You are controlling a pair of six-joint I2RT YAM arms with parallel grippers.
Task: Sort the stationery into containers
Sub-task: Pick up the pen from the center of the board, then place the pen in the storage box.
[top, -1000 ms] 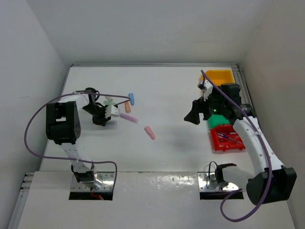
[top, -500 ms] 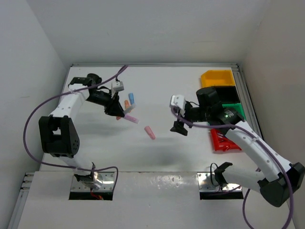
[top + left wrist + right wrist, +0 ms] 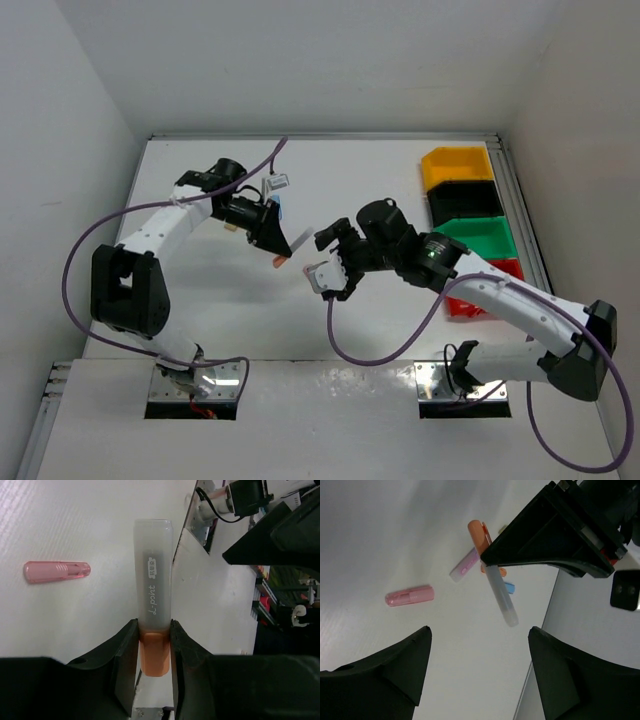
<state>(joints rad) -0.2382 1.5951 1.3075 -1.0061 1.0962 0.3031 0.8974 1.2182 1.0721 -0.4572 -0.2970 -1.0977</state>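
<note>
L gripper [image 3: 154, 630] is clamped on orange marker [image 3: 153, 575], held above table [image 3: 200, 190] centre. R gripper [image 3: 479, 637] fingers are spread wide, empty, facing it. Likely handover: keep marker steady, release only once R closes. Dest. bins [image 3: 462, 165] are at far right.

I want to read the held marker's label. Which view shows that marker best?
Left wrist: the marker is close and centred, its print legible, its orange end between the left fingers. Right wrist shows only its frosted cap; top external, a tiny sliver.
</note>
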